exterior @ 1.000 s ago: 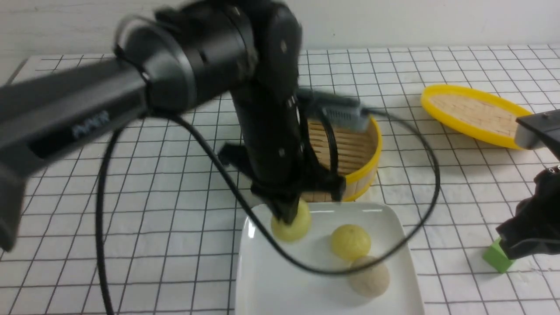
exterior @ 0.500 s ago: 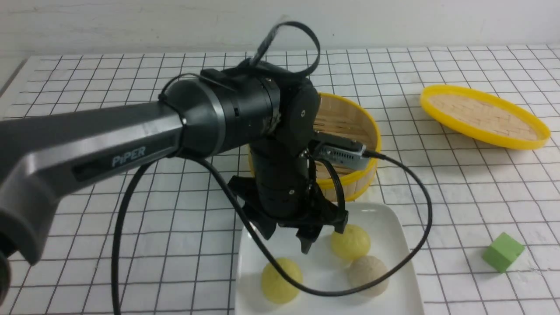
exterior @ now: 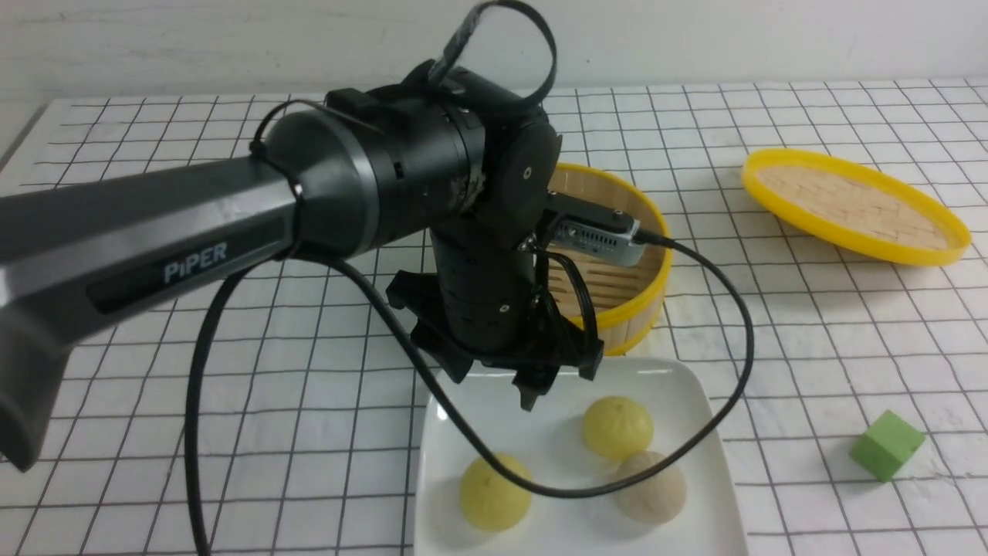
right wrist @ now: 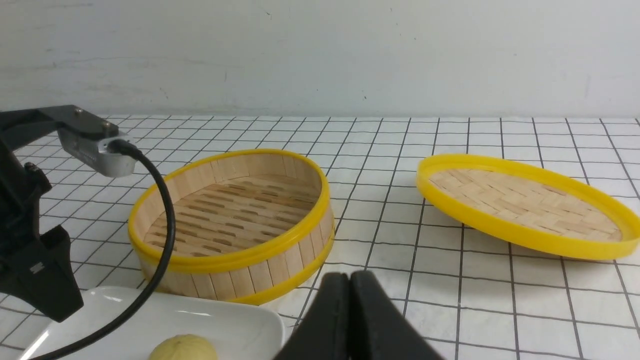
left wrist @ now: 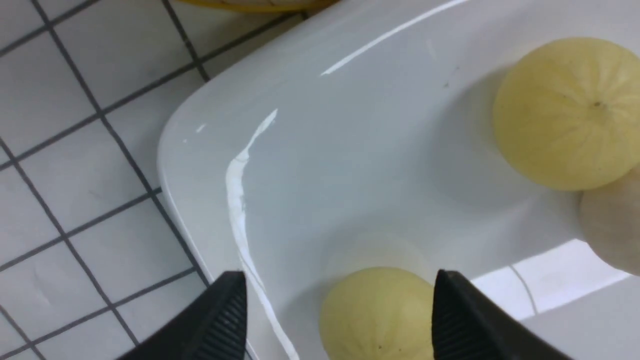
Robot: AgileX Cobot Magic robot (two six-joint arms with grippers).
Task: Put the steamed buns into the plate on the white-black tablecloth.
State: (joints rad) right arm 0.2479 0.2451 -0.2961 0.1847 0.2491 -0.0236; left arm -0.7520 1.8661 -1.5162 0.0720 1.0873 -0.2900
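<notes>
In the front view, the left claw (exterior: pixel 494 382) hangs spread and gripping nothing over the upper left part of the plate (exterior: pixel 695 401), which sits at lower centre on the white-black tablecloth (exterior: pixel 309 386). All three steamed buns lie on it: a pale yellow bun (exterior: pixel 494 502) at lower left, a second yellow bun (exterior: pixel 617 427) further right, and the beige-grey bun (exterior: pixel 651 486) touching that one from below. The nearest bun sits straight down the frame from the claw, clear of the fingers, so we judge that a plain lift away would disturb nothing. The steamer basket (exterior: pixel 652 262) stands just behind the plate, with the lid (exterior: pixel 853 205) at upper right and a green cube (exterior: pixel 886 445) at lower right. In the left wrist view, the two fingers of the left claw (left wrist: pixel 340 320) flank the pale yellow bun (left wrist: pixel 375 310) at the bottom edge without touching it. The second yellow bun (left wrist: pixel 567 112) and the beige-grey bun (left wrist: pixel 612 220) crowd the right edge. In the right wrist view, the right claw (right wrist: pixel 350 285) is clenched on nothing at bottom centre, and the steamer basket (right wrist: pixel 230 220) shows bare slats. We judge the left arm far nearer the buns.
</notes>
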